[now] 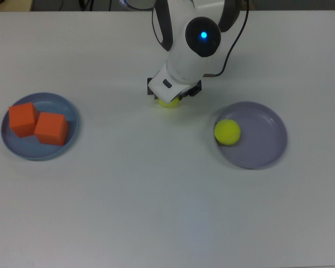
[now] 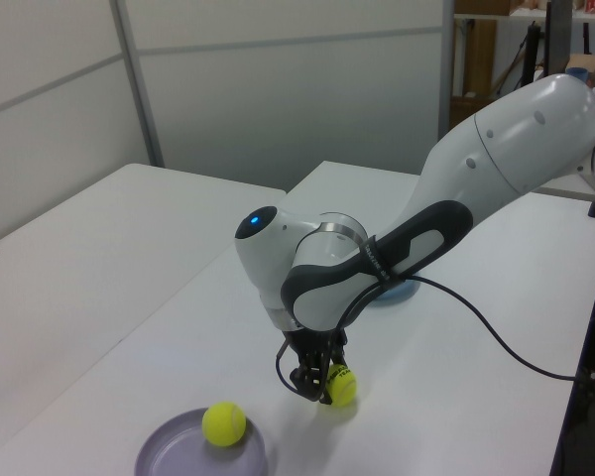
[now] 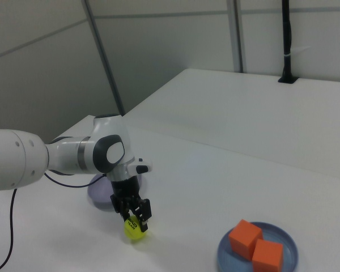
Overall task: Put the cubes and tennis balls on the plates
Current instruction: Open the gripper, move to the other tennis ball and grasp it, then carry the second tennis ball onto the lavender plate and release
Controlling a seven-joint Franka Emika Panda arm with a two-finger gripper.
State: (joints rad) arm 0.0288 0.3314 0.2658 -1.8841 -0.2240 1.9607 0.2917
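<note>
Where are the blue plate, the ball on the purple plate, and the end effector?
Blue plate [image 1: 67, 107]: top view, bare rim.
Ball on the purple plate [image 1: 227, 132]: top view, its middle.
End effector [image 3: 137, 217]: right view, between the fingertips.

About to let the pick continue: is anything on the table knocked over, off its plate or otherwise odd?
Nothing stands out. Both cubes sit on the blue plate, one tennis ball on the lavender plate. The other ball is on the table, at the gripper.

2 cubes [image 1: 38, 123] on blue plate [image 1: 11, 149]
</note>
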